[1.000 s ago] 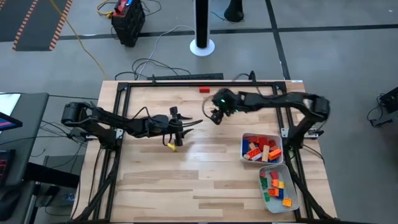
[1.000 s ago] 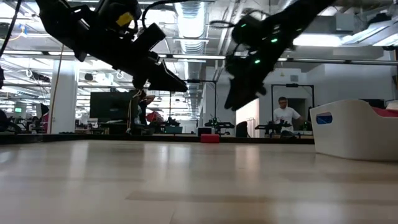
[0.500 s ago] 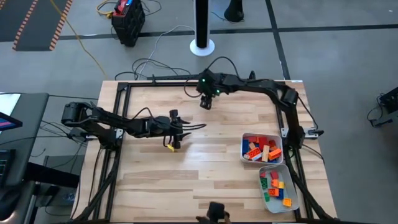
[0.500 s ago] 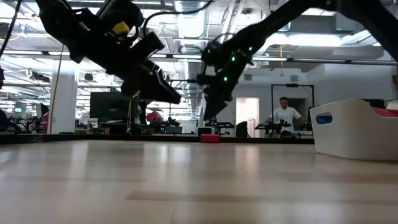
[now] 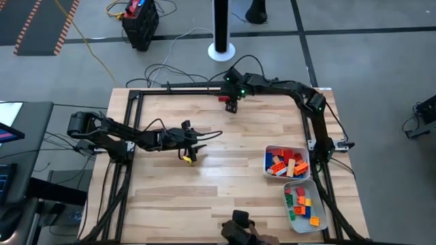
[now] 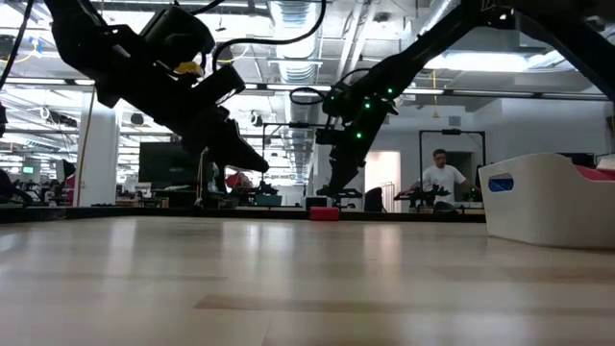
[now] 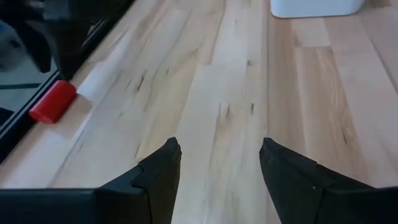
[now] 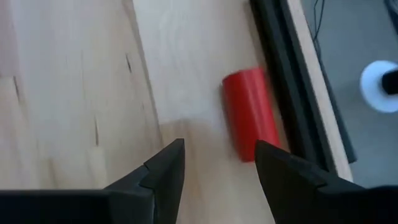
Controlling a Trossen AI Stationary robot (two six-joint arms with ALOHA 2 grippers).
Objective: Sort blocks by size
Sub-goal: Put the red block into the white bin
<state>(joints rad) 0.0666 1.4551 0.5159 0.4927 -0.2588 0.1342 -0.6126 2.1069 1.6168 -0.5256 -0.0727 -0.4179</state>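
One red block lies on its side on the wood by the black frame rail at the table's far edge; it also shows in the right wrist view and the low view. My right gripper hangs open just above and beside it, pointing steeply down; its fingers touch nothing. My left gripper hovers open over the middle left of the table, with only bare wood between its fingers. Several blocks fill two white trays at the right.
The black frame rail runs close behind the red block. Both trays stand by the right edge, one behind the other; the nearer wall shows in the low view. A dark shape shows at the table's near edge. Bare wood lies between the arms.
My right gripper has swung from the table's middle toward the far edge, rolling as it went, and now hangs by the red block. My left gripper has dipped a little and rolled. Neither has taken hold of anything.
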